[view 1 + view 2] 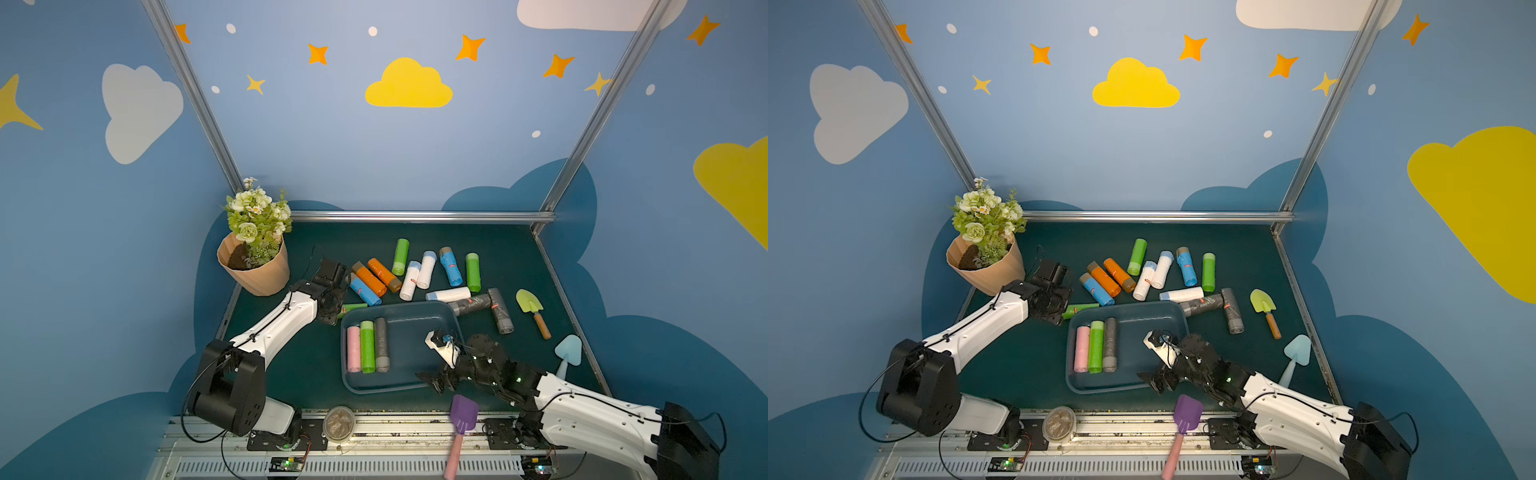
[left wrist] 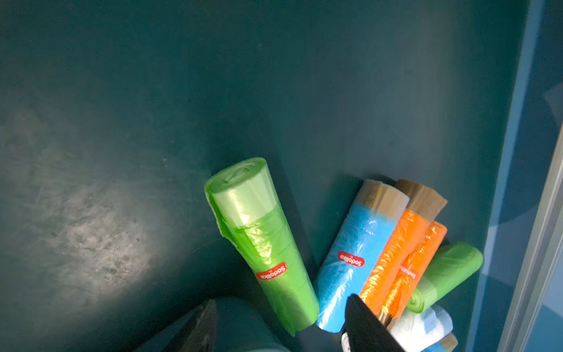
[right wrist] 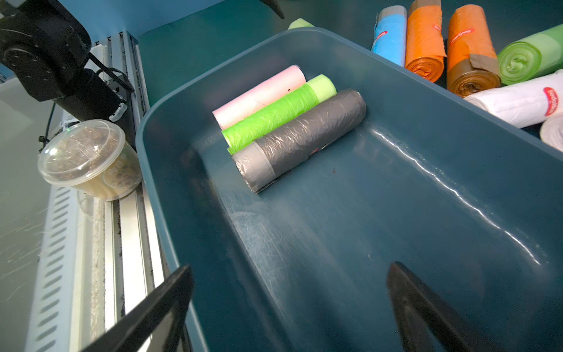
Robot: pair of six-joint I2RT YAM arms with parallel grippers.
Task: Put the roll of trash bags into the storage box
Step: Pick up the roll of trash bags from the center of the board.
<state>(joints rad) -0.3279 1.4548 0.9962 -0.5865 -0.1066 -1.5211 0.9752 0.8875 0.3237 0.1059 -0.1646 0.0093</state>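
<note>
L tool (image 2: 281, 298) hangs low over the bench (image 2: 122, 122) w/ jaws apart, nothing clamped. Loose green roll (image 2: 262, 243) lies flat on the bench. In the L wrist view its near end sits btw the two fingers. One finger (image 2: 202, 326) stands clear of it w/ bench showing in the gap; the other overlaps the end of a blue roll (image 2: 350, 237) just beside. Two orange rolls (image 2: 394, 259) lie against the blue one, touching side to side.

In both top views the loose green roll (image 1: 352, 308) is outside the storage box (image 1: 415, 345), just beside its far L corner. Touching the rim or not: can't tell.

R tool (image 3: 289, 266) is wide open & empty at the box's near R corner, one finger over the box floor, the other at the near rim.

Inside the box, at its L end, three rolls lie side by side & touching: pink roll (image 1: 353, 349) nearest the L wall, then lime roll (image 1: 367, 347), then grey roll (image 1: 381, 345).

Beyond the box's far rim more rolls lie scattered on the bench, incl. white rolls (image 1: 410, 280) & dark grey rolls (image 1: 500, 311).

Flower pot (image 1: 255, 270) stands at the far L corner. Green trowel (image 1: 532, 307) & pale blue trowel (image 1: 567, 353) lie on the R side. Purple shovel (image 1: 461, 419) & a lidded tub (image 1: 338, 424) sit on the front rail.
</note>
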